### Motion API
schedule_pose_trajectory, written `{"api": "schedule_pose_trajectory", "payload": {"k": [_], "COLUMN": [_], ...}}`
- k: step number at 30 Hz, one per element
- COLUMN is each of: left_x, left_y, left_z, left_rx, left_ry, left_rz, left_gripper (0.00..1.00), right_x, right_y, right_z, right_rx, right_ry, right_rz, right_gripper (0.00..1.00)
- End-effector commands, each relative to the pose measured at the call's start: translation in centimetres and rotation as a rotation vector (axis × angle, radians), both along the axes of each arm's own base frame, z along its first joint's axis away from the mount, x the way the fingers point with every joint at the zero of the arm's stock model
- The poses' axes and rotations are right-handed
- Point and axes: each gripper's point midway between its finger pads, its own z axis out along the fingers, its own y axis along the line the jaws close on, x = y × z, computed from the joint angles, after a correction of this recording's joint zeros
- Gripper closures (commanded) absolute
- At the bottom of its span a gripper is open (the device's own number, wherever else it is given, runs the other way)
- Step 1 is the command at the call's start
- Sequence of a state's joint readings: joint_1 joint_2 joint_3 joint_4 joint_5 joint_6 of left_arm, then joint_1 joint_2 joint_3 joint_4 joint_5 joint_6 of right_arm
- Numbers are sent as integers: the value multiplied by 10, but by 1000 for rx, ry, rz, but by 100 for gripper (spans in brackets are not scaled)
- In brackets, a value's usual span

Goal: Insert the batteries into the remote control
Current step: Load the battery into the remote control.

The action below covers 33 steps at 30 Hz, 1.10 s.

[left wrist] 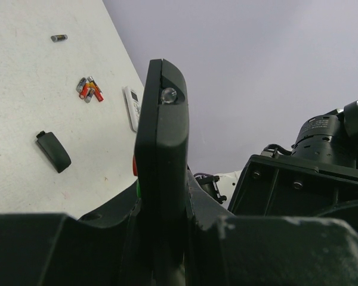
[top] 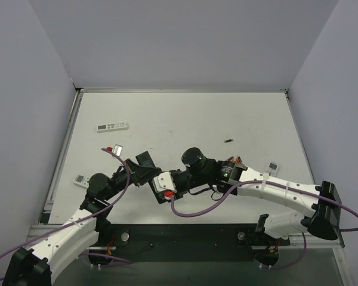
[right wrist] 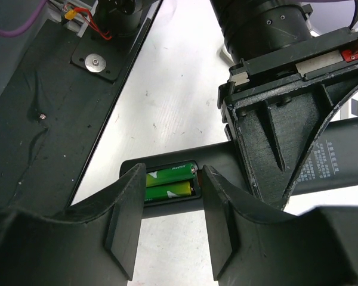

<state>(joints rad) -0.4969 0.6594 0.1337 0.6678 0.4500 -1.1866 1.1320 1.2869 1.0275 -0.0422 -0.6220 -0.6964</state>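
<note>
My left gripper (top: pixel 141 169) is shut on the black remote control (left wrist: pixel 161 131), which stands edge-on in the left wrist view. In the right wrist view the remote (right wrist: pixel 340 155) lies across with its compartment open, and two green batteries (right wrist: pixel 170 182) sit inside side by side. My right gripper (right wrist: pixel 172 199) is open, its fingers (right wrist: pixel 128 214) on either side of that compartment, holding nothing. Loose red and dark batteries (left wrist: pixel 89 89) lie in a small pile on the table, also in the top view (top: pixel 236 159). One dark cell (left wrist: pixel 58 38) lies apart from them.
The black battery cover (left wrist: pixel 53 151) lies on the table. A small white remote (top: pixel 272 168) is beside the battery pile. A long white remote (top: pixel 112 126) lies at the back left and another small white one (top: pixel 82 180) at the left edge. Walls surround the table.
</note>
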Motion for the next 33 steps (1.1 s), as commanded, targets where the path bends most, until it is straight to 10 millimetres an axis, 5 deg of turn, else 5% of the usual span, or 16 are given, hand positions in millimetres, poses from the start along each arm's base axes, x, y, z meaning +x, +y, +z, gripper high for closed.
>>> {"api": "schedule_pose_trajectory", "payload": {"k": [1, 17, 33], "left_x": [-3, -2, -5], "left_y": [-2, -1, 0], "left_z": [34, 42, 86], "left_rx": [-45, -60, -93], "left_ry": [-83, -95, -216], "left_rz": [-20, -7, -5], "left_gripper": [100, 100, 100], "right_x": [0, -2, -9], "right_y": [14, 10, -5], "right_z": [22, -5, -58], "right_rx": [70, 1, -126], "right_ry": [-14, 67, 153], "right_rz": [56, 70, 41], "right_gripper": [63, 81, 93]}}
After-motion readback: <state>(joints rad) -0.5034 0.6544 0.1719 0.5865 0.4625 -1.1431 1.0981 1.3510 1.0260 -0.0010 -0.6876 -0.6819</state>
